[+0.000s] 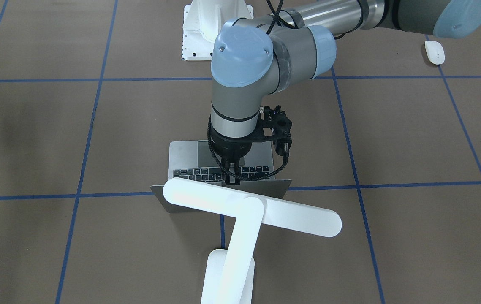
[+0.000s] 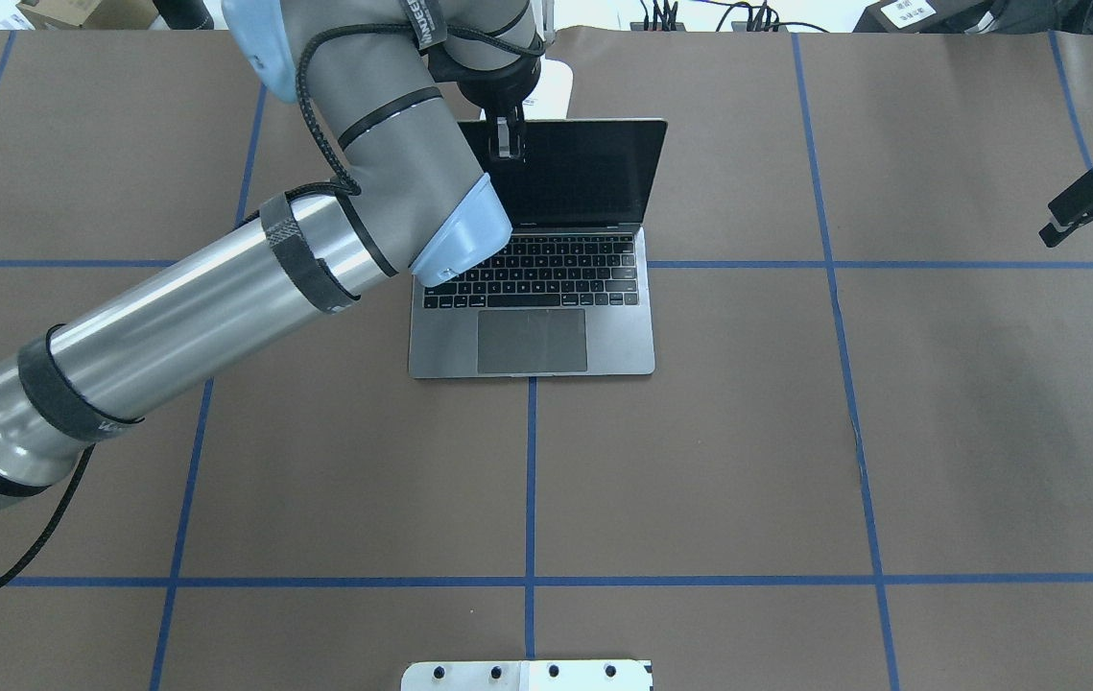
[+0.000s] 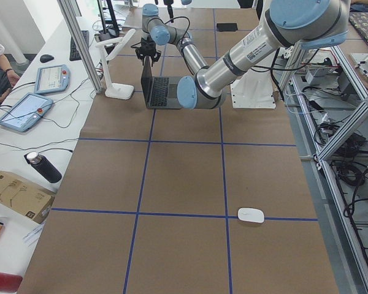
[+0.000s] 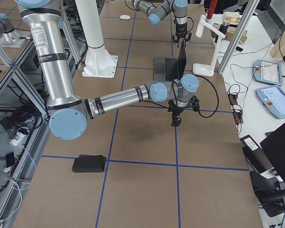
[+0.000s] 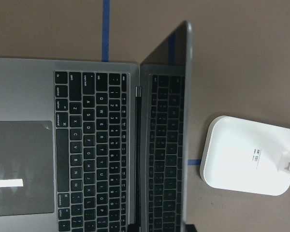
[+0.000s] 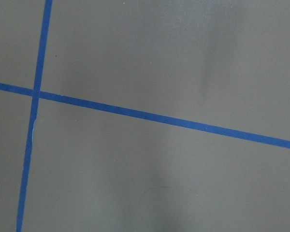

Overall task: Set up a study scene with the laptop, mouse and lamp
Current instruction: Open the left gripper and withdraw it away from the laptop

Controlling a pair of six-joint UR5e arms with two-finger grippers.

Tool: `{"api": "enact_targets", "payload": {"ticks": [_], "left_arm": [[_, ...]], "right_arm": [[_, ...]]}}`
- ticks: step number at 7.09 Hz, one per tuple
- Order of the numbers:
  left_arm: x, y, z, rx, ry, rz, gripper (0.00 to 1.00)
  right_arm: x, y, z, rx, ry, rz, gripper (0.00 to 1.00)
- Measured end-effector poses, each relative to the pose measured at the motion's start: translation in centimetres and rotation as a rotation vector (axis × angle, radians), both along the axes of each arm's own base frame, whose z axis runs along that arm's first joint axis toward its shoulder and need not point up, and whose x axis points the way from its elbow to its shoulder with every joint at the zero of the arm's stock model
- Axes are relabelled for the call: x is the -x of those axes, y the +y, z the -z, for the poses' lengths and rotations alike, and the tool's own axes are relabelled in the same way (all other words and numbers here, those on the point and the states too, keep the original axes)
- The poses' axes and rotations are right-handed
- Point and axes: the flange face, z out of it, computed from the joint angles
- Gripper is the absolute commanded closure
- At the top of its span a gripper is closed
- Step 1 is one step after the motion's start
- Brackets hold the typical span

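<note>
The grey laptop (image 2: 532, 288) stands open at the table's far middle, screen upright and dark. My left gripper (image 2: 505, 142) points straight down over the lid's top edge. In the left wrist view its fingertips (image 5: 191, 227) stand a little apart on either side of that edge, with the screen face showing between them. The white lamp (image 1: 252, 207) stands just behind the laptop, and its base (image 5: 249, 154) lies beside the lid. The white mouse (image 1: 434, 52) lies far off at the table's left end. My right gripper (image 2: 1083, 206) hangs over bare table at the right; its fingers do not show clearly.
A black flat pouch (image 4: 89, 163) lies near the right end of the table. The white bolted pedestal (image 1: 206, 29) stands on the robot's side. Blue tape lines cross the brown table. Tablets and cables lie on the operators' side bench (image 3: 24, 110).
</note>
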Motion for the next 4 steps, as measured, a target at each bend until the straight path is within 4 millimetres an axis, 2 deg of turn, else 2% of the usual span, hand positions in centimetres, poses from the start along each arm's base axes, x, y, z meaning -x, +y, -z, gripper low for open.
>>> {"api": "enact_targets", "payload": {"ticks": [1, 3, 4], "left_arm": [[3.0, 2.8, -0.7, -0.014, 0.013, 0.000, 0.01], [10.0, 9.4, -3.4, -0.077, 0.031, -0.028, 0.01], [12.5, 11.5, -5.0, -0.145, 0.013, -0.077, 0.01]], "right_arm": [[0.0, 0.0, 0.2, -0.003, -0.001, 0.000, 0.01], [0.0, -0.1, 0.4, -0.007, -0.002, -0.001, 0.01], [0.0, -0.2, 0.6, -0.009, -0.003, -0.002, 0.01]]}}
